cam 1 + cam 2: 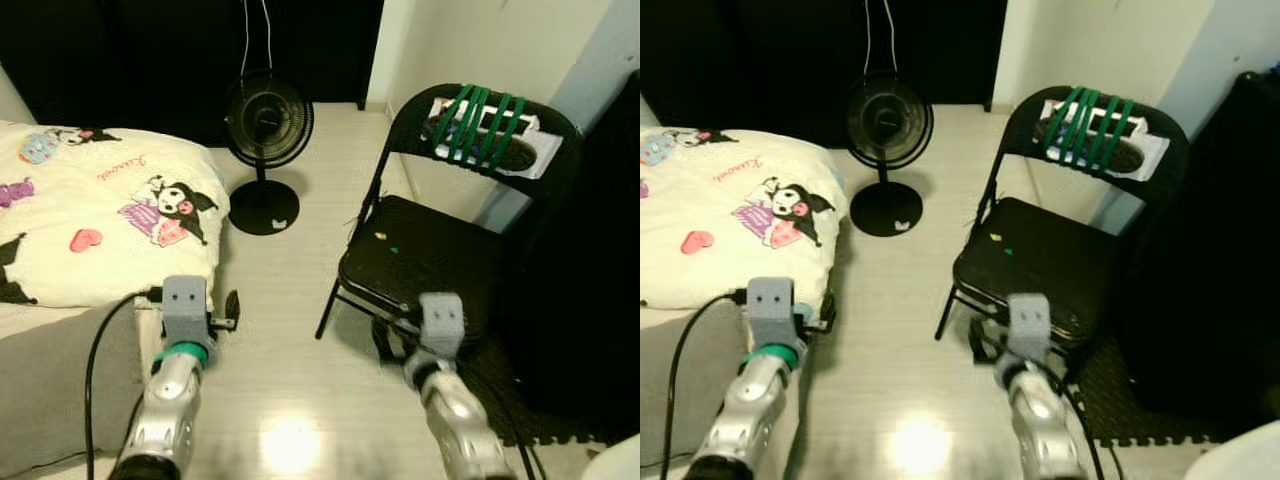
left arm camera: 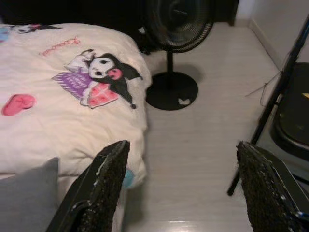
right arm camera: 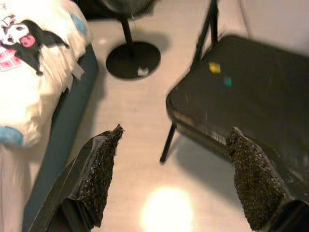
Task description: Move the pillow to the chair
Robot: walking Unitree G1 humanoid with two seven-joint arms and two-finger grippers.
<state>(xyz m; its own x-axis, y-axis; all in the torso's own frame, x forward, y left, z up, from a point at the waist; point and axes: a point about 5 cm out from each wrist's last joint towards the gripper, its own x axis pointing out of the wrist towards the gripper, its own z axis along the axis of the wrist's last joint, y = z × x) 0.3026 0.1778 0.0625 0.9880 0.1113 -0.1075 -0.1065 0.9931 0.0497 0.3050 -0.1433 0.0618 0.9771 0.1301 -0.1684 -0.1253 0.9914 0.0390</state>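
Both arms reach forward and down over the floor, the left gripper point(image 2: 181, 188) beside the cartoon-print pillow point(image 1: 90, 215) on the bed, the right gripper point(image 3: 174, 179) before the black folding chair point(image 1: 440, 250), each with fingers spread wide and empty.

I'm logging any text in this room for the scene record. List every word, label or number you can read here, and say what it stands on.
Pink cursive word on the cream cartoon-print bedding, beside the black-and-white character: too blurred to read for certain.
Small yellow and green stickers on the black folding chair seat: no legible text.
Standing fan: no readable brand or label.
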